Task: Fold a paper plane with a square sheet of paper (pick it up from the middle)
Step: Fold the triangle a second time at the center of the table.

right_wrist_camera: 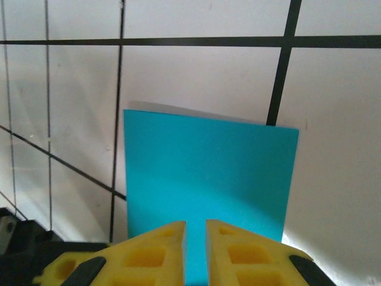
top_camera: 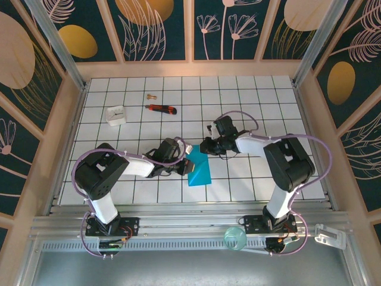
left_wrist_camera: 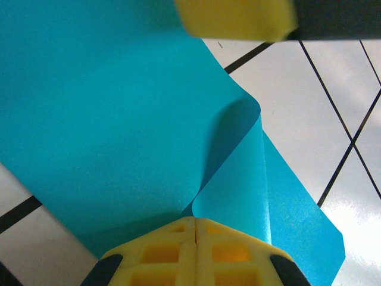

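On the tiled desk [top_camera: 250,95], the left hand [left_wrist_camera: 195,231] is recorded clamped shut on a curled fold of the square sheet of paper [top_camera: 200,173]. The sheet is found creased, lying near the front centre between both hands. The right hand [right_wrist_camera: 196,229] is positioned at the sheet's far corner, its fingers narrowly parted, with teal paper seen through the gap.

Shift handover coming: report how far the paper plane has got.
Done: the square sheet of paper lies folded to a rectangle. In hand: the left gripper pinches a curled flap; the right gripper sits at another edge. Left: no point or wings yet.
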